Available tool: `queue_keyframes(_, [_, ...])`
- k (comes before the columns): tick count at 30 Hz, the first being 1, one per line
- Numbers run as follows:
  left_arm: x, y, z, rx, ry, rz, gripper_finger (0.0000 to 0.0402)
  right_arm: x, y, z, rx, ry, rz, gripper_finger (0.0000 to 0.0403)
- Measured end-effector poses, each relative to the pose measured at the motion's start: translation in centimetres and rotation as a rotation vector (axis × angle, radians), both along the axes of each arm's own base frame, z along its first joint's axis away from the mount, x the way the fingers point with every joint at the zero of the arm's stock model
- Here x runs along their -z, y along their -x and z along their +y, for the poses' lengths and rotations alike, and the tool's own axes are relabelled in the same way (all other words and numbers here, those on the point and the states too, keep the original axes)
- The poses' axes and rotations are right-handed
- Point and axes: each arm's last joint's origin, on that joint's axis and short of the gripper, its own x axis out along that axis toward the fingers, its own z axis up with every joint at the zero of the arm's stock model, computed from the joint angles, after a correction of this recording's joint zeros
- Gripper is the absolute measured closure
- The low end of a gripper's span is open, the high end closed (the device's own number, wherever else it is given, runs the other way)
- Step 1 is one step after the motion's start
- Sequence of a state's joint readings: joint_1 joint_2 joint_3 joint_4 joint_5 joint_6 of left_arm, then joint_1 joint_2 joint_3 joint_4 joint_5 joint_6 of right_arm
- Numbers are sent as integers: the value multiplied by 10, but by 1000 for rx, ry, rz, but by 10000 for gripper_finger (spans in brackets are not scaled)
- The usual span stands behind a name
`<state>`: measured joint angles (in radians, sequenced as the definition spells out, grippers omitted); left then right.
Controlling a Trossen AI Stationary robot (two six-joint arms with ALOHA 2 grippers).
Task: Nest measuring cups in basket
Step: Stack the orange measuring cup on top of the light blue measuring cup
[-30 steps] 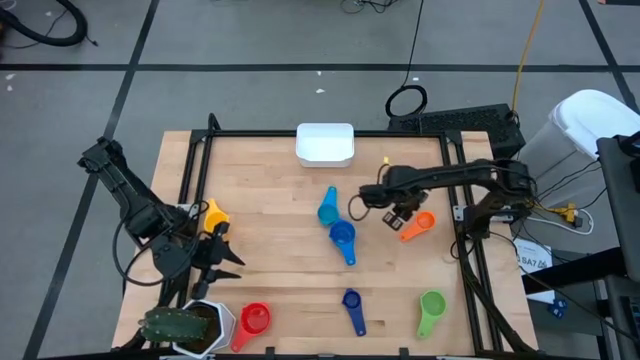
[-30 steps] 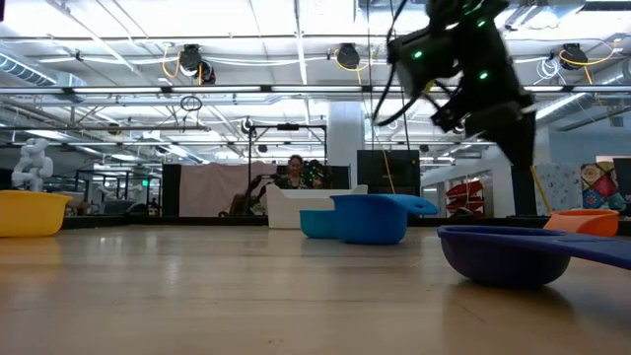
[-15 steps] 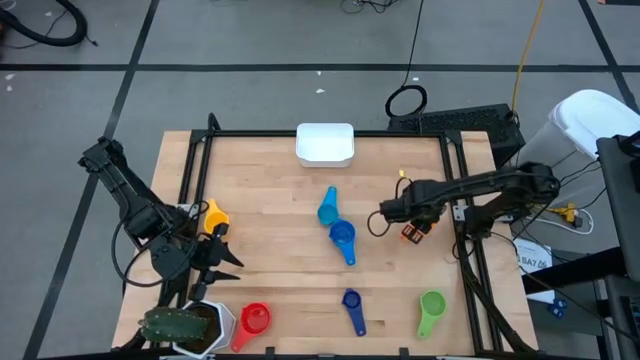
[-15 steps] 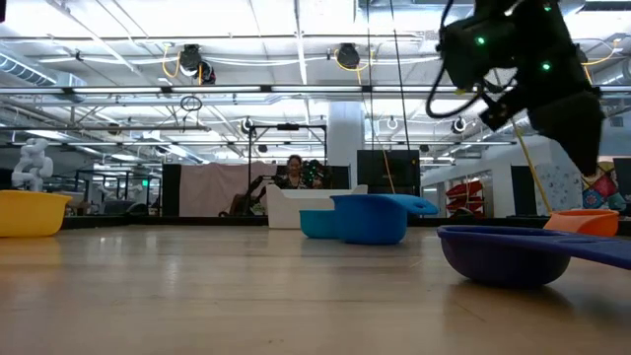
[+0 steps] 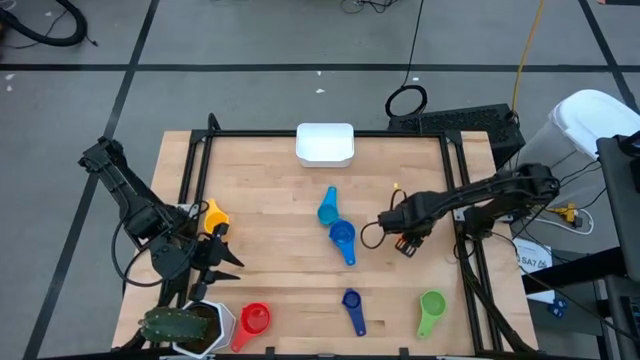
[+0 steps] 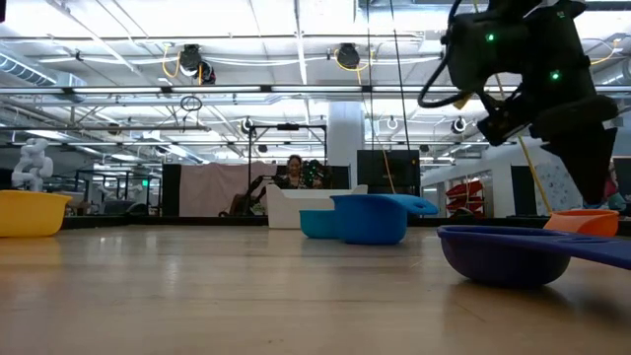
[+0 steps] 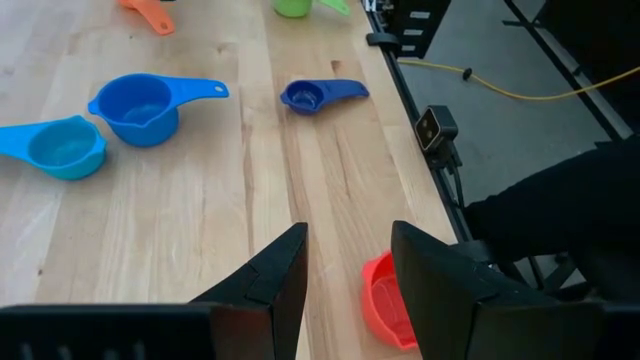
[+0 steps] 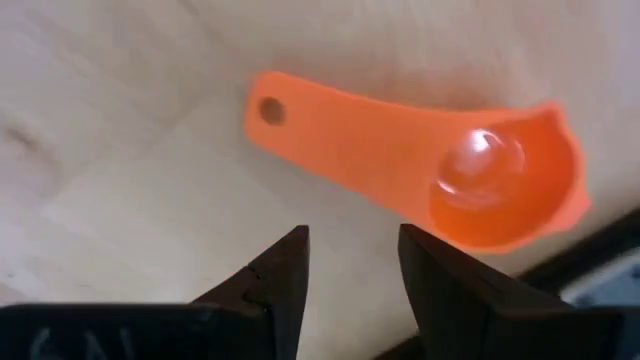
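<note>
The orange measuring cup (image 8: pixel 430 165) lies open side up on the wood, its handle hole (image 8: pixel 268 110) at its free end. My right gripper (image 8: pixel 350 270) hangs open just above it, fingers pointing down and touching nothing. From above, the right gripper (image 5: pixel 405 242) covers the cup. The other cups lie on the table: light blue (image 5: pixel 327 208), blue (image 5: pixel 343 240), dark blue (image 5: pixel 351 308), green (image 5: pixel 431 310), red (image 5: pixel 254 322) and yellow (image 5: pixel 213 215). The white basket (image 5: pixel 325 144) sits at the far edge. My left gripper (image 7: pixel 350 270) waits open at the table's left side.
A white pot with a green plant (image 5: pixel 195 325) stands at the near left corner, beside the left arm. A black frame rail (image 5: pixel 462 215) runs along the right edge, close to the right gripper. Bare wood lies between the basket and the blue cups.
My right gripper has moved toward the table's near edge and come down over the orange cup, which it now covers in the high view. No cup has moved.
</note>
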<state>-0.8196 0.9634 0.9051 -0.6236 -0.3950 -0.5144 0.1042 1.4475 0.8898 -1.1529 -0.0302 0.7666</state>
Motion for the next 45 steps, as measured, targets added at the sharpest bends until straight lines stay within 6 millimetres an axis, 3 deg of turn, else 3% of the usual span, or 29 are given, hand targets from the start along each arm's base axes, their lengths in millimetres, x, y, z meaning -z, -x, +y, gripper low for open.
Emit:
queue_keyframes(5, [0, 0, 0, 0, -1, 0, 252, 0, -2, 0, 46, 59, -23, 255])
queue_keyframes(13, [0, 0, 0, 4, -6, -2, 252, 0, -2, -16, 306, 136, -19, 255])
queue_keyframes(21, [0, 0, 0, 20, -27, -9, 252, 1, -3, -31, 438, 153, -32, 255])
queue_keyframes(32, [0, 4, -4, 86, -66, -21, 252, 34, 16, -43, 660, 152, 0, 255])
queue_keyframes(45, [0, 15, -14, 168, -77, -28, 252, 37, 15, -39, 689, 74, -11, 255])
